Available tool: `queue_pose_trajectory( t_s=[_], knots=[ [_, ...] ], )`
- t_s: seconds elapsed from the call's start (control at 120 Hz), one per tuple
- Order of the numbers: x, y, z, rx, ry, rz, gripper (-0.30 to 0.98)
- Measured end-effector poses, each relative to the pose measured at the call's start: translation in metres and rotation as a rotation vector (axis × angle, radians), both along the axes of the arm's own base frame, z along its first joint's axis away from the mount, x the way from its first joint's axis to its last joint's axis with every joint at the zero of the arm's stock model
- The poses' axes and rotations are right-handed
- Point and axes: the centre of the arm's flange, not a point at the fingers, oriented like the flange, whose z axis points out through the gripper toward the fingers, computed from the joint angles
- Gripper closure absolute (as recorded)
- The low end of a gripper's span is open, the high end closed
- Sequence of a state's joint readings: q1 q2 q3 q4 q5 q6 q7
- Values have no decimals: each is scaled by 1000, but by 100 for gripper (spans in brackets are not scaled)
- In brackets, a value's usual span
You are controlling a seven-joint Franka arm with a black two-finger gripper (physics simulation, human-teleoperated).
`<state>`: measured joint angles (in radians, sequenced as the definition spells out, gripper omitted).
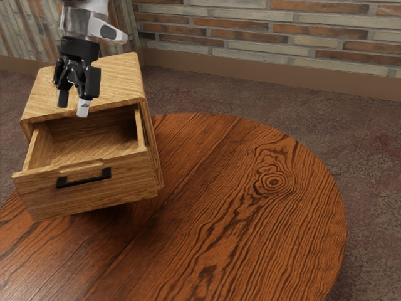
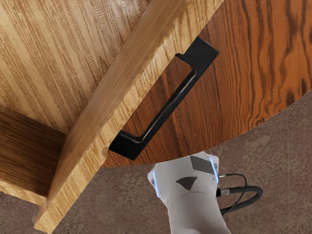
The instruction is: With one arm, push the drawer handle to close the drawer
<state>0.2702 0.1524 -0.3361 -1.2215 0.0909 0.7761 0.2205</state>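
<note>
On the tabletop (image 1: pixel 238 194), the black handle (image 1: pixel 84 180) fronts the open drawer (image 1: pixel 94 197), which juts from its cabinet (image 1: pixel 120 75). The gripper (image 1: pixel 73 104) should round the drawer front, drop outside the handle, then push its middle straight inward. It hangs pointing down above the drawer, 2 fingers spread, empty, below the arm (image 1: pixel 84 22).

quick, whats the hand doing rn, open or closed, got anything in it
Hand: open, holding nothing.

No readable text, labels, brands, numbers or signs.
</note>
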Motion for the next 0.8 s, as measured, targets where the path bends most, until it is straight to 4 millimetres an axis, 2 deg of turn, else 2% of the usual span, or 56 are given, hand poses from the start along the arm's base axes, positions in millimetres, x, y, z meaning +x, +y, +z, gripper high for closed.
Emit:
queue_pose_trajectory(
  t_s=[0.133,0.183,0.2,0.233,0.267,0.3,0.333,0.392,0.433,0.467,0.492,0.542,0.592,0.675,0.725,0.8],
  knots=[
    [32,-1,-6,-53,-188,-108,0],
    [33,-2,6,-62,-253,-136,0],
    [23,-3,30,-53,-311,-141,0],
    [-15,-5,89,-18,-436,-139,0],
    [-47,-8,127,9,-518,-140,0],
    [-71,-11,149,24,-557,-143,0],
    [-86,-4,151,41,-550,-115,0],
    [-104,30,130,82,-479,9,1],
    [-126,63,102,104,-417,133,9],
    [-138,85,69,95,-361,222,18],
    [-141,100,35,77,-308,280,25],
    [-143,115,-15,44,-252,353,39],
    [-140,117,-38,17,-258,397,49],
    [-128,84,-66,21,-264,408,61],
    [-126,74,-75,28,-271,443,65],
    [-121,71,-85,52,-275,534,70]
  ],
)
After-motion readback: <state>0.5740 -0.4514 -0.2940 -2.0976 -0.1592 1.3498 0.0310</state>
